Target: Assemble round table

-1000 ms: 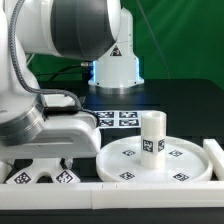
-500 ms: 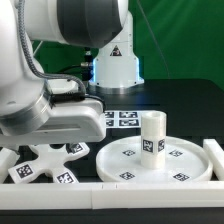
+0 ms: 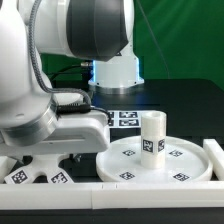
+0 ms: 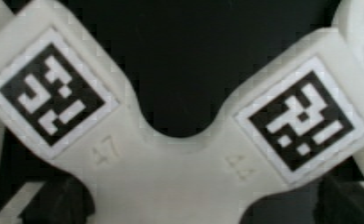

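Note:
The round table's large white disc [image 3: 190, 160] lies at the exterior view's right, with tags on its face. The short tagged leg [image 3: 152, 135] stands upright on its middle. At the exterior view's left a flat white branched part [image 3: 35, 173] with tags lies on the black table, under the arm's hand. In the wrist view this branched part [image 4: 170, 150] fills the picture, with two tagged arms spreading away. My gripper [image 4: 205, 203] is open and straddles the part's stem. One dark fingertip [image 4: 51, 205] shows on each side, and the far one stands clear of the part.
The marker board [image 3: 125, 118] lies behind the disc, in front of the robot's white base [image 3: 115, 70]. A long white rail [image 3: 150, 185] runs along the front edge. A white bracket [image 3: 213, 150] stands at the disc's right rim. The arm's bulk hides the exterior view's left.
The hand has moved level over the branched part, covering more of it than half a second ago. Disc and leg have not moved. The jaws have stayed open.

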You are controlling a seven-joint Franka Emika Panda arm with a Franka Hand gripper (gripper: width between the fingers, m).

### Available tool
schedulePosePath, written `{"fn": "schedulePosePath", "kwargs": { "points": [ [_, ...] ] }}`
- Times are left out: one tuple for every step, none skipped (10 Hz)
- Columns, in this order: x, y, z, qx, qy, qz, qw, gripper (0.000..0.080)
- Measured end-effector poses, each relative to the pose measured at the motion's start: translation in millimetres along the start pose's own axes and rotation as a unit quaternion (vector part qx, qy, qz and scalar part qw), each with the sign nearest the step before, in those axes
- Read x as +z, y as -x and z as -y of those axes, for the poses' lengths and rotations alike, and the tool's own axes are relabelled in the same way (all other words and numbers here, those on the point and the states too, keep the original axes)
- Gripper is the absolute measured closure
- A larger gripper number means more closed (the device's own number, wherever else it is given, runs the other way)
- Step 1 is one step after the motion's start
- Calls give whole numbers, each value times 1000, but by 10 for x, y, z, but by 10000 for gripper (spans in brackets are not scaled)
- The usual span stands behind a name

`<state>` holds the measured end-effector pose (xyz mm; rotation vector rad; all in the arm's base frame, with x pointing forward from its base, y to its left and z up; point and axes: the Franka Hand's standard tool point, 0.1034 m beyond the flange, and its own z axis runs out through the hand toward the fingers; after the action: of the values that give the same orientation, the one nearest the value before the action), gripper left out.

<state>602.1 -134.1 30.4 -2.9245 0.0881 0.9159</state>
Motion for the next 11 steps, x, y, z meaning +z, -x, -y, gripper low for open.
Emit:
{"fn": "schedulePosePath", "kwargs": {
  "points": [
    [26,-25,-3,-1,1,-5,1000,150],
    [45,-35,-17,-2,2,-7,1000,150],
    [55,-32,-51,-1,1,-6,1000,150],
    [67,-26,-94,1,-1,-6,1000,150],
    [70,-25,-100,1,-1,-6,1000,150],
    [71,-26,-96,1,-1,-6,1000,271],
    [70,-26,-97,1,-1,-6,1000,271],
    [68,-26,-96,1,-1,-6,1000,354],
    [68,-26,-96,1,-1,-6,1000,354],
    [68,-26,-96,1,-1,-6,1000,354],
    [64,-27,-90,0,-1,-6,1000,354]
  ]
}}
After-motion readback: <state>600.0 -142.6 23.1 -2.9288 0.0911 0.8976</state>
